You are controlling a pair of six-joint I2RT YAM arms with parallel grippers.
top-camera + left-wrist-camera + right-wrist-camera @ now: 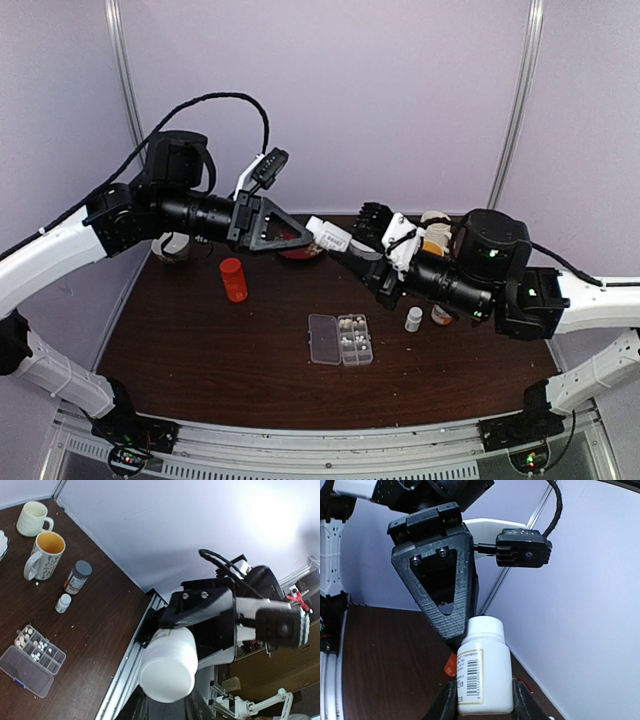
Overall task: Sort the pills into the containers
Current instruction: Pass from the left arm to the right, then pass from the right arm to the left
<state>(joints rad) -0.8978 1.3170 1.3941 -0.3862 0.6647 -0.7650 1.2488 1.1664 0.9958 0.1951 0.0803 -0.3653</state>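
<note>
A white pill bottle [328,234] hangs in the air between my two grippers, above the back of the table. My right gripper [352,250] is shut on its labelled body [482,680]. My left gripper [310,238] is close to its white cap [167,672], which also shows in the right wrist view [485,627]. The clear pill box [341,339] lies open on the table in front, its lid flat to the left. Small whitish pills [36,649] sit in some of its cells [42,650]. The left gripper's black frame [437,575] shows in the upper left of the right wrist view.
An orange bottle [233,279] stands at the left. A small white bottle [413,319] and a grey-capped bottle [441,315] stand right of the pill box. Two mugs [44,555] [31,518] stand at the back right. A red dish [300,252] lies under the grippers.
</note>
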